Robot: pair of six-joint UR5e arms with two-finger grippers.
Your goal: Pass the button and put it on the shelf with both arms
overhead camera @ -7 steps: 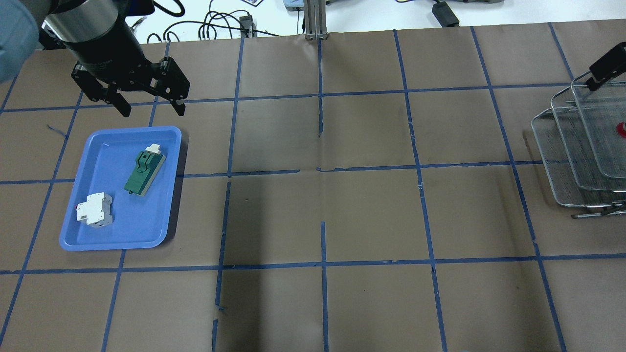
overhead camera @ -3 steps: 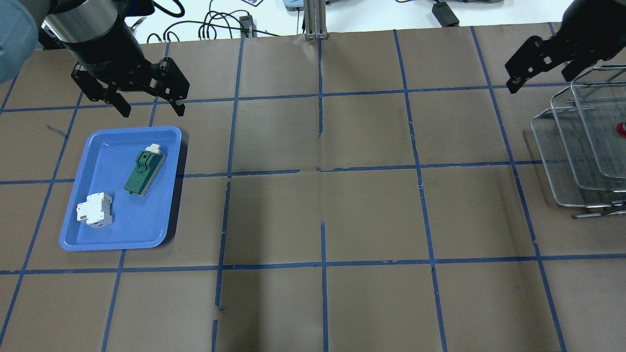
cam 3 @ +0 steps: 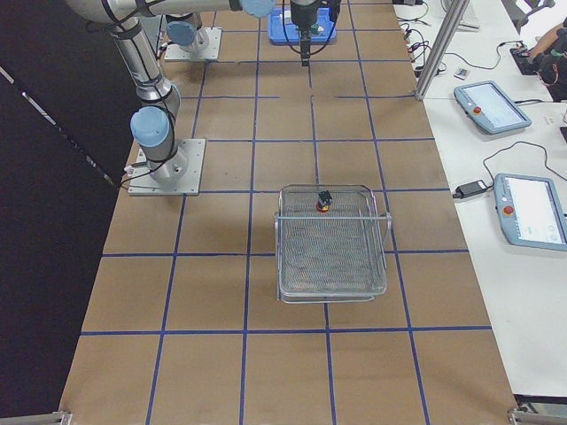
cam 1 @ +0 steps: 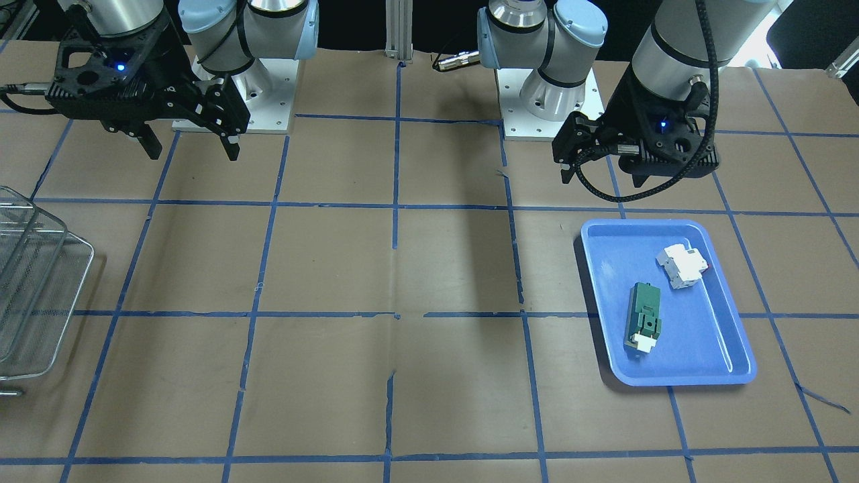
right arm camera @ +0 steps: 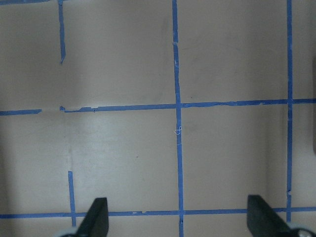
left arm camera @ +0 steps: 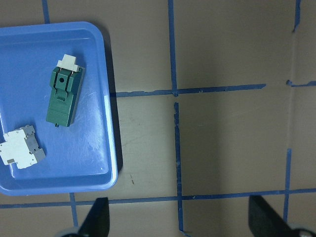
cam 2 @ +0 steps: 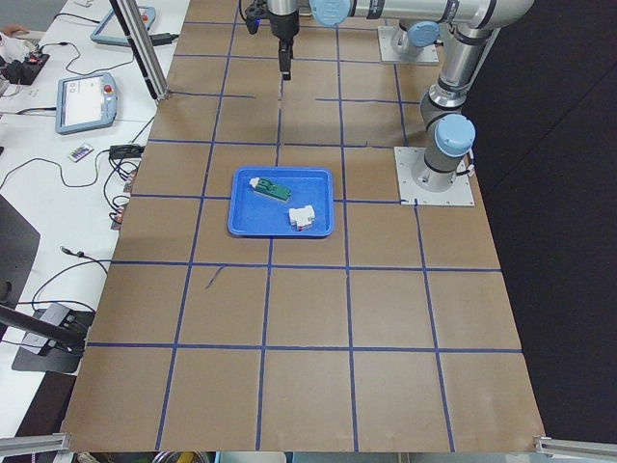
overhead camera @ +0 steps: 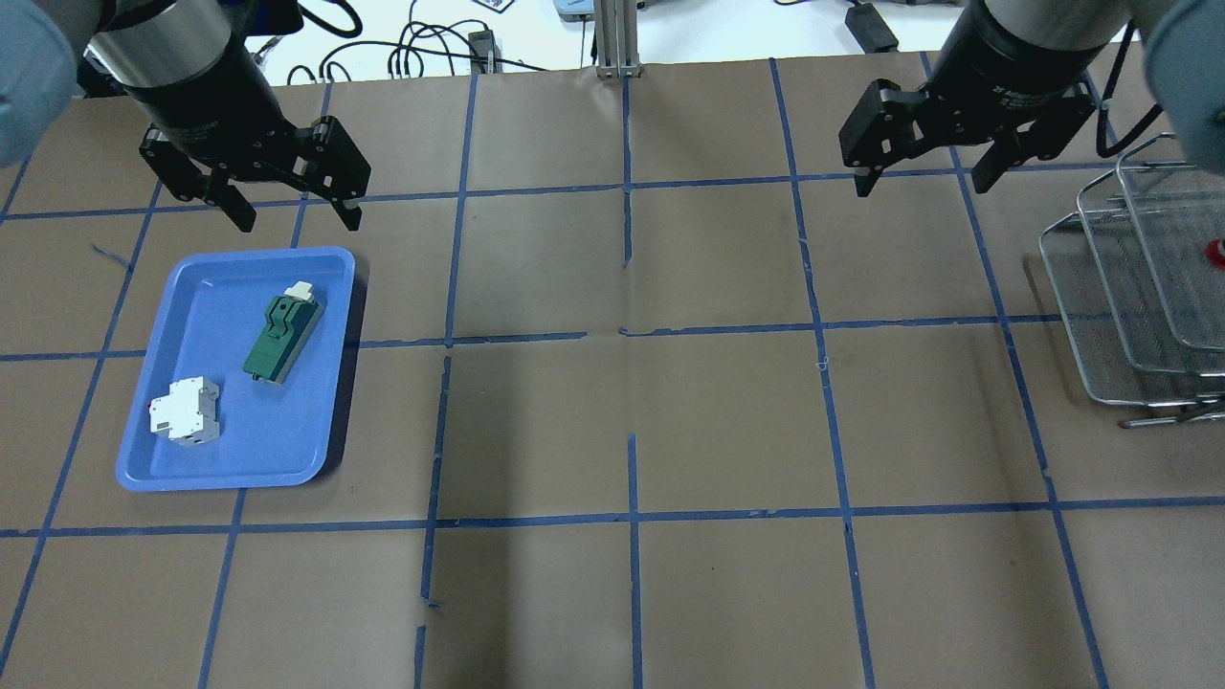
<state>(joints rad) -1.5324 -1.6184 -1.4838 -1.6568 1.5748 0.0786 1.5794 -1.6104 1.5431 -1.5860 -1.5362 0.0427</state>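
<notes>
Now the button [cam 3: 324, 204] lies in the shelf [cam 3: 333, 262], well apart from the right tool [overhead camera: 924, 183] (wide open, empty, as the left tool [overhead camera: 299, 219]).

Matt, creased brown paper [overhead camera: 727, 421] beneath both, gridded with smooth blue tape [overhead camera: 536, 519]. Glossy blue plastic tray [overhead camera: 287, 431] just by the matt black left gripper [overhead camera: 299, 218]. Bright metal wire-mesh shelf [overhead camera: 1081, 306] near the matt black right gripper [overhead camera: 924, 184].

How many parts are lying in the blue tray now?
2: the green module in the far half of the blue tray, the white breaker block nearer the robot. None appears hidden.
</notes>
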